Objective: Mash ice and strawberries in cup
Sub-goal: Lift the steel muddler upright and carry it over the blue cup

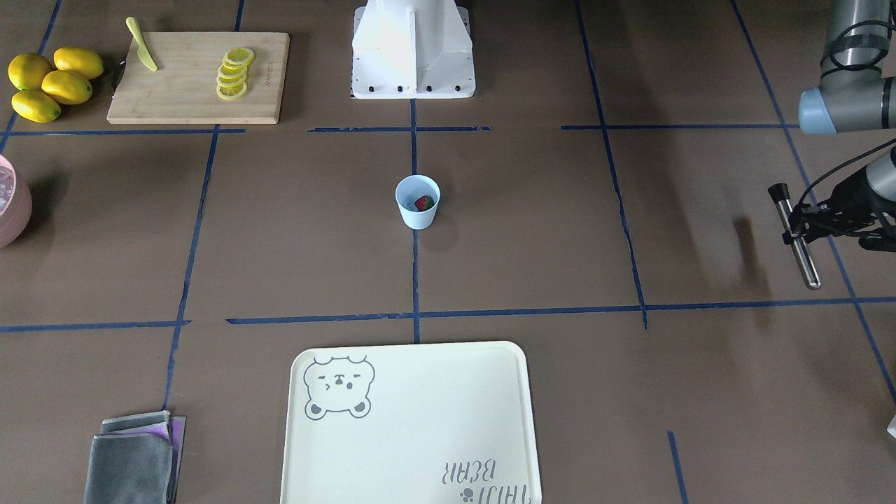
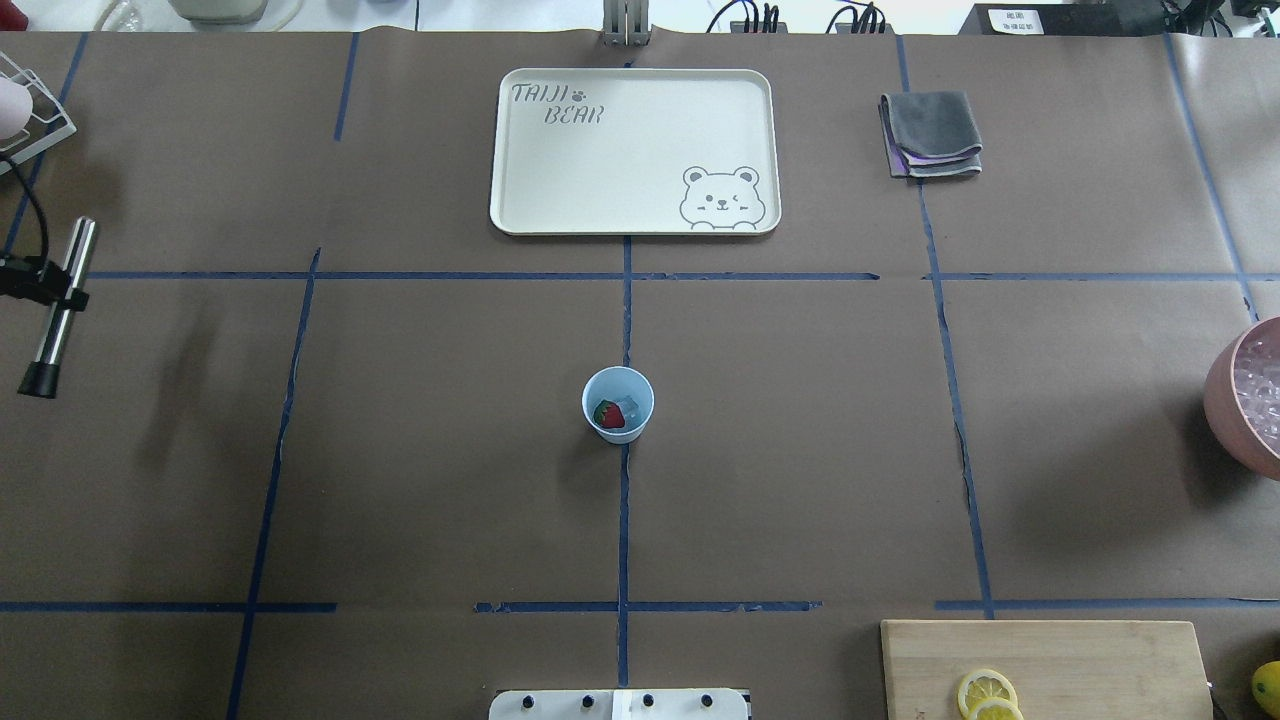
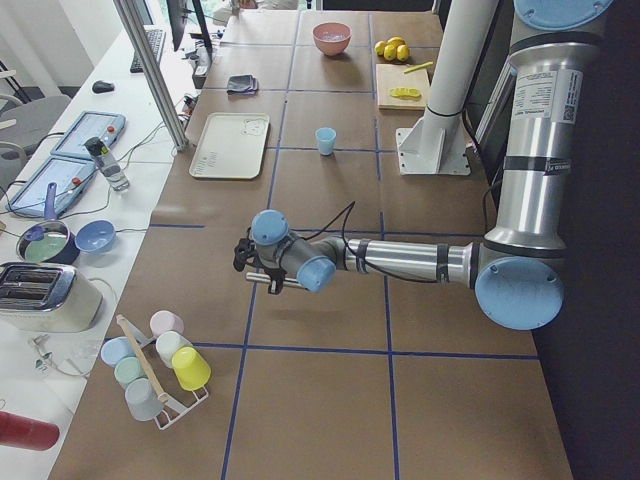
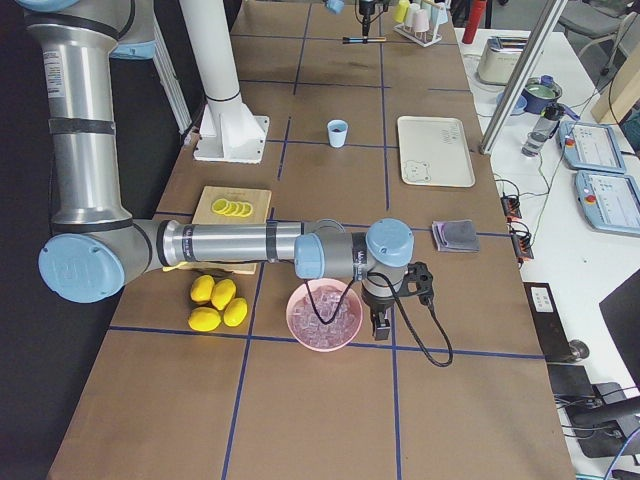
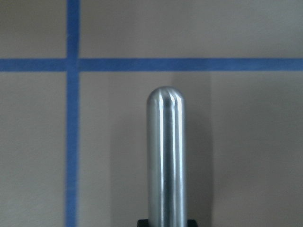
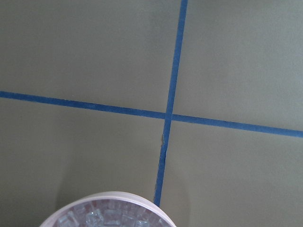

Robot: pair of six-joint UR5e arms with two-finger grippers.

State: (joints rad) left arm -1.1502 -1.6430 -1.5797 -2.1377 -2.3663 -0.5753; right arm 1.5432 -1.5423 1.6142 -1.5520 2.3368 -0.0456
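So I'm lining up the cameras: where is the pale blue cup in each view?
Front-facing: pale blue cup at centre.
Overhead: centre.
Exterior left: upper middle.
Exterior right: top middle.
Left wrist: not in it.
Right wrist: not in it.
Shared landmark: the bear tray, in all four exterior views.

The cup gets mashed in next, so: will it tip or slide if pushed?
Probably light: the cup looks like thin plastic holding just a strawberry and some ice. It tapers to a narrow base, so an off-centre push could tip it. Nothing braces it, so the muddler may slide it.
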